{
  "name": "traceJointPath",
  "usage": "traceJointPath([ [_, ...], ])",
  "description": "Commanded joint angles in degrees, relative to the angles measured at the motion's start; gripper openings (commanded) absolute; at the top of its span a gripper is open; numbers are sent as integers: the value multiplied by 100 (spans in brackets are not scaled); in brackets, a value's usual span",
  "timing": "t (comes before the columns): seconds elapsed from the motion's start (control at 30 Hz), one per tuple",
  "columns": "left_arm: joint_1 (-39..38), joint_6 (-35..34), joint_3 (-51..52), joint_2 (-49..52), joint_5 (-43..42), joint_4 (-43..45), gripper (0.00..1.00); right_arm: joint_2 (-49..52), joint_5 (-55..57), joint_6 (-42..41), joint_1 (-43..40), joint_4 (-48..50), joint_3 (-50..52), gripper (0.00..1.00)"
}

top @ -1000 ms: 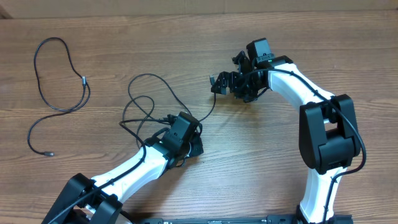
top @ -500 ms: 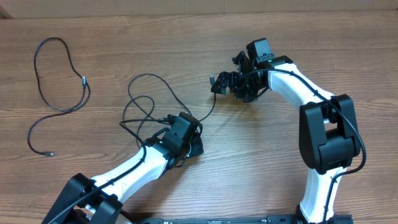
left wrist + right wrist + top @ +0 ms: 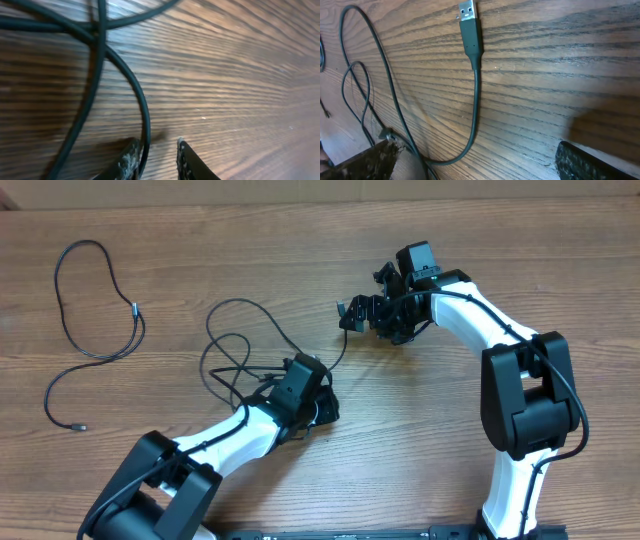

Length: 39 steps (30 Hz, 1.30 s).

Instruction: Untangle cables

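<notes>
left gripper (image 3: 156, 146) | slightly parted, straddling cable (image 3: 144, 112) | right gripper (image 3: 472, 155) | released, USB plug (image 3: 470, 25) ahead

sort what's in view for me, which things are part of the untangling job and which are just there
job: tangled cables; loose cable at far left; USB plug; left gripper; right gripper
just there: wooden table; thick cord along the right arm

tangled black cables (image 3: 241, 302) looped at centre, separate black cable (image 3: 134, 308) lying apart at left
</notes>
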<state>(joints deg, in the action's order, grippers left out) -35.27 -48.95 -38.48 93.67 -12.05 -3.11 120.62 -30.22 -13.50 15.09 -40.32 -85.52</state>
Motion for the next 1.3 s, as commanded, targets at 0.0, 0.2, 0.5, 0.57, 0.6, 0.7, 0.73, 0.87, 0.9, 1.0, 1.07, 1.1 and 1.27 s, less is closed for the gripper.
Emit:
traceJointPath([
  [0.0, -37, 184, 48, 166, -313, -39, 26, 24, -55, -17, 28, 22, -144, 100],
  [0.2, -33, 656, 48, 166, -721, 334, 4, 24, -57, -20, 28, 22, -144, 100],
  [0.5, 452, 1722, 37, -243, -3110, 1088, 4, 24, -59, -20, 28, 20, -144, 100],
  [0.57, 647, 1718, 37, -398, -3314, 1088, 4, 24, -59, -20, 28, 20, -144, 100],
  [0.6, 752, 1681, 37, -487, -3414, 1091, 4, 24, -59, -20, 28, 20, -144, 100],
  [0.7, 1034, 1591, 37, -745, -3740, 1130, 4, 24, -59, -22, 28, 20, -144, 100],
  [0.73, 1119, 1593, 37, -826, -3908, 1161, 4, 24, -59, -20, 28, 20, -144, 100],
  [0.87, 1495, 1593, 37, -1202, -4680, 1307, 4, 24, -59, -20, 28, 20, -144, 100],
  [0.9, 1585, 1593, 37, -1296, -4841, 1307, 4, 24, -59, -20, 28, 20, -144, 100],
  [1.0, 1810, 1591, 37, -1513, -5226, 1307, 4, 24, -57, -20, 28, 22, -144, 100],
  [1.07, 1932, 1589, 37, -1602, -5392, 1305, 4, 24, -57, -20, 28, 20, -144, 100],
  [1.1, 1991, 1578, 37, -1631, -5460, 1305, 4, 24, -57, -20, 28, 20, -144, 100],
  [1.27, 2186, 1554, 37, -1644, -5722, 1305, 4, 24, -57, -20, 28, 20, -144, 100],
])
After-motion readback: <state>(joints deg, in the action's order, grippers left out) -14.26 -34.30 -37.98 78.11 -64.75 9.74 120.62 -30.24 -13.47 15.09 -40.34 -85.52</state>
